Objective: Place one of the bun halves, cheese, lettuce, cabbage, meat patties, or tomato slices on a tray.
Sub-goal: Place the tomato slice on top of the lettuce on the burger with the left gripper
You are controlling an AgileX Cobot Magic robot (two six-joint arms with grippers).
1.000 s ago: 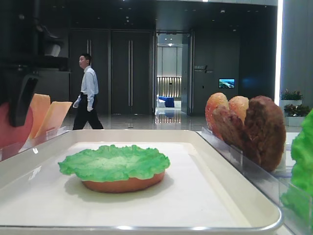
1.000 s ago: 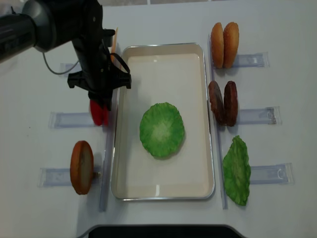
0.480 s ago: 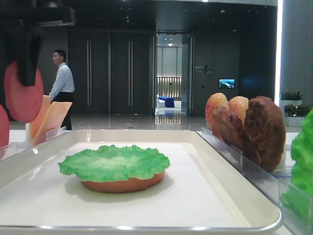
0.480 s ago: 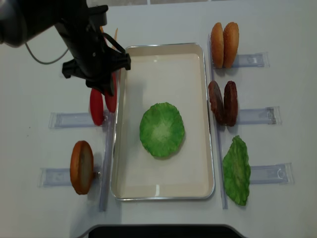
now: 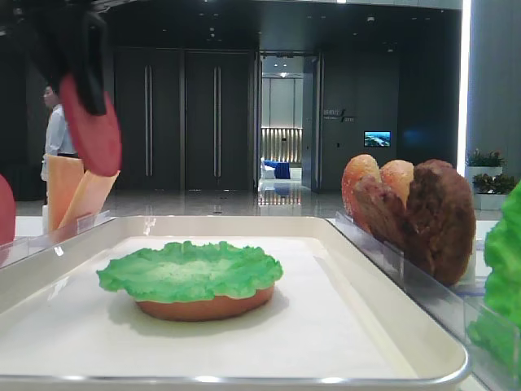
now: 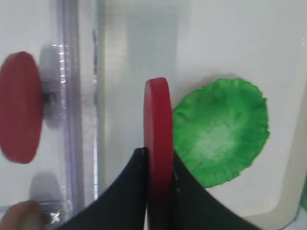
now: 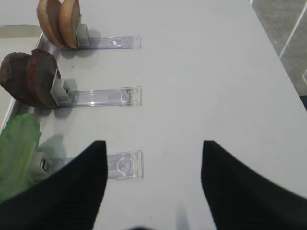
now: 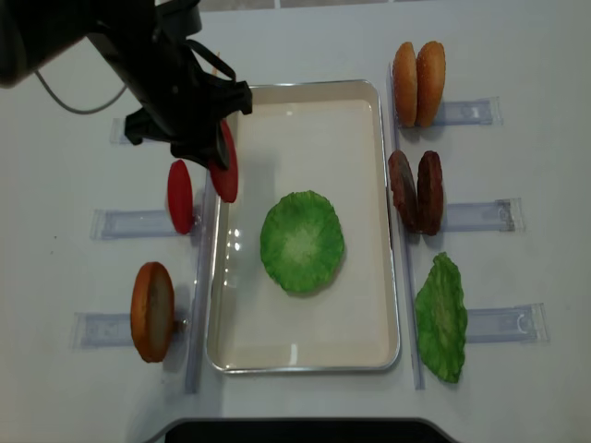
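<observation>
Tomato slice, held (image 8: 223, 162): smooth matte red-pink disc, flat-faced with a thick rounded edge, standing on edge. Clamped between the two black fingers of the left pincer (image 6: 158, 165), which is closed tight on its upper rim. It hangs in the air above the left rim of the tray (image 8: 382, 231), just left of the lettuce.

Tomato slice, second (image 8: 180, 197): same colour and finish, upright in a clear holder (image 8: 138, 222) on the white tabletop (image 8: 74, 240), left of the tray.

Lettuce on tray (image 8: 302, 242): bright green, frilly edge, lying flat on a tan bun half (image 5: 203, 307) near the tray's middle.

Cheese (image 5: 75, 195): pale orange slices, upright, far left.

Right of tray, far to near: two bun halves (image 8: 417, 83), two dark rough meat patties (image 8: 416, 192), a second lettuce leaf (image 8: 441, 317). One more bun half (image 8: 152, 311) stands near left.

Right pincer (image 7: 151, 182): fingers spread wide, holding nothing, above the tabletop.
</observation>
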